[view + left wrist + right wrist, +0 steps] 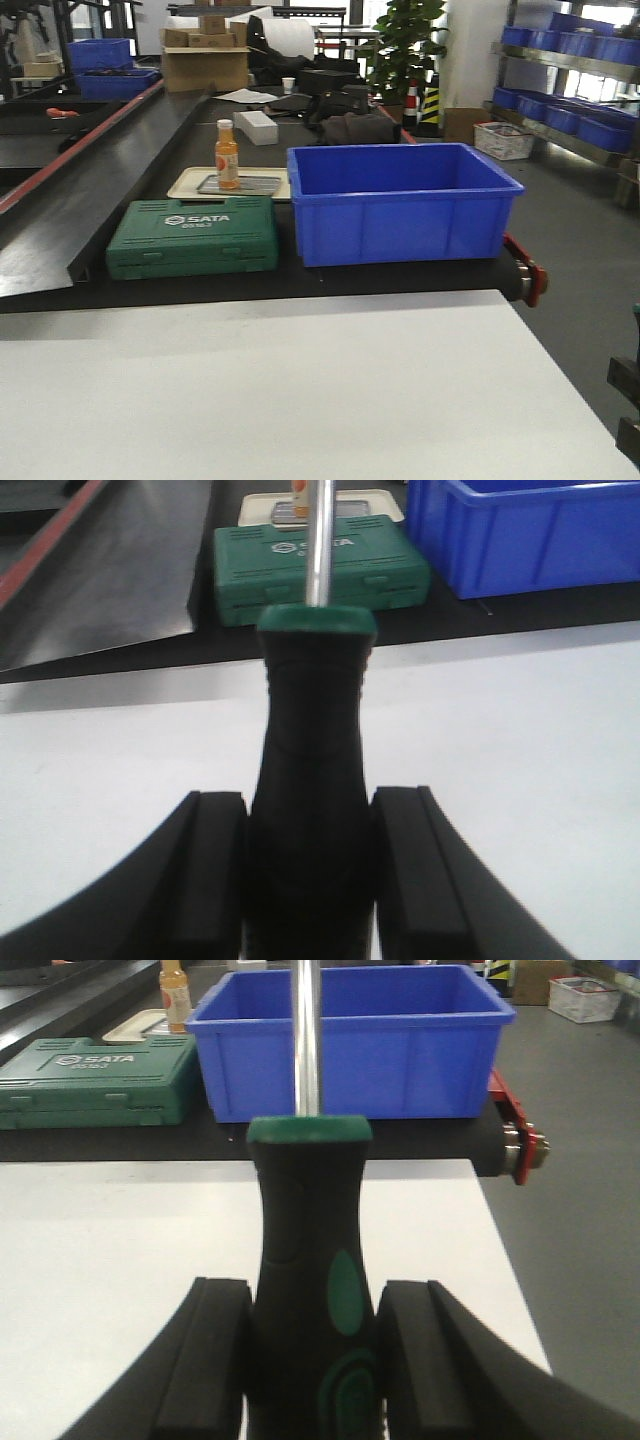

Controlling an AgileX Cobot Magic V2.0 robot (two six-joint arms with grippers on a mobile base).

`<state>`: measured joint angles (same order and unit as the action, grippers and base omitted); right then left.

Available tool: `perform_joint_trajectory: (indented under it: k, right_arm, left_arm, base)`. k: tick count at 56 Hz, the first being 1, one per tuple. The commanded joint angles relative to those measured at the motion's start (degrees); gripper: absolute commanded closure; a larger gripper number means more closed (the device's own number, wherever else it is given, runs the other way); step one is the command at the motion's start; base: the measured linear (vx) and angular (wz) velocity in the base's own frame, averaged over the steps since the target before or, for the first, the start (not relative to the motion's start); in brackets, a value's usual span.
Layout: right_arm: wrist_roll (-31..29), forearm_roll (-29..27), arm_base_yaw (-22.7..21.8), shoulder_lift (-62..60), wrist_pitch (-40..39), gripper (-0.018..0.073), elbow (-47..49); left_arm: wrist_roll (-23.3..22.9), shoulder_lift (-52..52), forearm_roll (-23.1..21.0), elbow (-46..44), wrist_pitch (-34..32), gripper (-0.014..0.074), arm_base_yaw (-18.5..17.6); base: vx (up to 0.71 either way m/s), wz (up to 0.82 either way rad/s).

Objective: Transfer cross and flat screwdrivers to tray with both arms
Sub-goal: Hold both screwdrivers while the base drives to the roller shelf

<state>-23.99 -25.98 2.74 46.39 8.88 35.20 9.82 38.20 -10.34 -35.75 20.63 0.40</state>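
Observation:
In the left wrist view, one screwdriver (313,720) with a black handle, green collar and steel shaft points away from me. My left gripper (310,805) is shut on its handle, and both pads (215,860) press against it above the white table (520,760). The right wrist view shows the other screwdriver (305,1210), black with green inlays. My right gripper (314,1295) is shut on that handle near the table's right edge. I cannot tell which tip is cross or flat. The tray is in view, and neither arm appears in the front view.
Beyond the white table (300,390) runs a black conveyor. On it sit a green SATA tool case (192,236), a deep blue bin (400,200) and a beige tray (185,185) holding an orange bottle (227,153). Open floor lies to the right.

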Motion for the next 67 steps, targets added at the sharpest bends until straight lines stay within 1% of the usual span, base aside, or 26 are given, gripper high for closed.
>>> perform_joint_trajectory:
  k: [1,37,67]
  right_arm:
    - [-0.45,-0.21,-0.02,-0.48,-5.09,0.0567,1.95]
    - [-0.45,-0.21,-0.02,-0.48,-5.09,0.0567,1.95]
    - [-0.45,-0.21,-0.02,-0.48,-5.09,0.0567,1.95]
  left_arm:
    - [-0.5,-0.23,-0.96,-1.76,-5.54,0.0596,0.04]
    - [-0.5,-0.23,-0.96,-1.76,-5.4,0.0596,0.04]
    - [-0.5,-0.28,-0.96,-1.76,-4.9,0.0596,0.04]
  base:
    - [-0.26,-0.48]
    - [-0.26,-0.51]
    - [-0.18,-0.67]
